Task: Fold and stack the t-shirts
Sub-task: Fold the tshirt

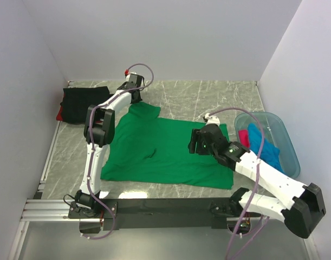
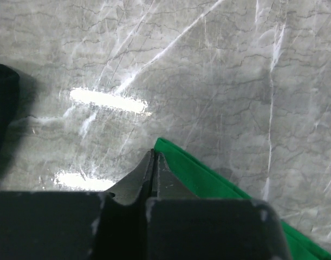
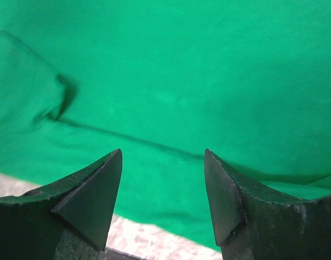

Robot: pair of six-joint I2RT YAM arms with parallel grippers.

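Note:
A bright green t-shirt [image 1: 165, 151] lies spread flat in the middle of the marble table. My left gripper [image 1: 134, 93] reaches to the shirt's far upper corner. In the left wrist view its jaws [image 2: 154, 153] are shut, with the corner of the green shirt [image 2: 208, 179] right at the tips. My right gripper [image 1: 193, 142] hovers open over the shirt's right part. The right wrist view shows it [image 3: 162, 154] empty above the green cloth [image 3: 181, 70], near the hem. A folded black t-shirt [image 1: 85, 103] lies at the back left on a red one [image 1: 60, 115].
A translucent blue tub [image 1: 289, 157] stands at the right, holding a blue shirt [image 1: 265, 143] and a pink one [image 1: 244, 135]. White walls close in the table on three sides. A metal rail [image 1: 51, 208] runs along the near edge by the arm bases.

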